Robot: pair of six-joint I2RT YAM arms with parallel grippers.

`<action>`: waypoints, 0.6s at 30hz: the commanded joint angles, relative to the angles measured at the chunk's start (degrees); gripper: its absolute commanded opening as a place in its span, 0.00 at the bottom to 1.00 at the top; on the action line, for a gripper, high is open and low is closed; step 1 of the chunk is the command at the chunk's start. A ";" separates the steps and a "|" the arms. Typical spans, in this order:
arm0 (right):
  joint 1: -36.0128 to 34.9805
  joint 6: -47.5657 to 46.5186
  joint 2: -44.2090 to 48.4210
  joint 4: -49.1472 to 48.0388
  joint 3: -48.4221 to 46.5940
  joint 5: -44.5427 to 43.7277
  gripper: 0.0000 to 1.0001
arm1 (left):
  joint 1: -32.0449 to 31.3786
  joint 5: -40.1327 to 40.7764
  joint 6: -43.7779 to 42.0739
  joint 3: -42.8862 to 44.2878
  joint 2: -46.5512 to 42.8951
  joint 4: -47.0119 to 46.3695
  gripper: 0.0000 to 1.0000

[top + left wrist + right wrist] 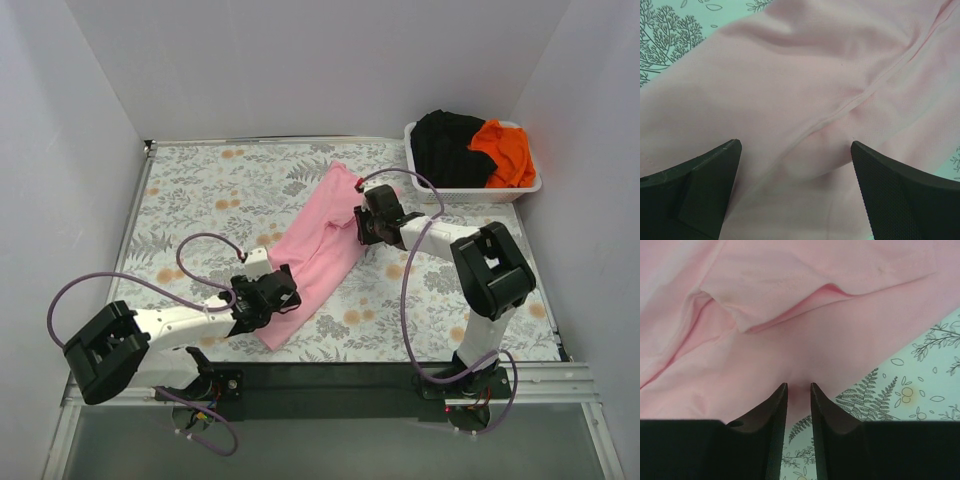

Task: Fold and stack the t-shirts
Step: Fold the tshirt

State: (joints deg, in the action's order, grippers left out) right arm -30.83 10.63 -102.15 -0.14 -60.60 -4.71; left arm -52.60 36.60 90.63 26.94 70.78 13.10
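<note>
left gripper (268,298): spread wide and empty, over the near end of the shirt.
light pink soft cloth t-shirt (318,250): rumpled, lying diagonally on the floral-print table cover (200,190) between the arms.
handling: likely light and limp, so it will sag and crease. Take it at a seam or hem corner.
right gripper (367,224): part open and empty, at the shirt's far edge.
white plastic lattice basket (478,192): far right corner, holding a black t-shirt (445,145) and a bright orange t-shirt (505,150).
</note>
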 commanded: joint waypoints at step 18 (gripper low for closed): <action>1.65 -2.45 -16.58 1.98 -17.00 -0.39 0.22 | -14.88 3.39 21.34 3.02 5.58 8.34 0.85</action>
State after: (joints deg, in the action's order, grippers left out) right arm -30.26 10.59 -116.14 -1.15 -74.15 -5.15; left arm -64.20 41.54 106.02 28.27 72.84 18.26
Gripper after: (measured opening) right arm 0.219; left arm 0.851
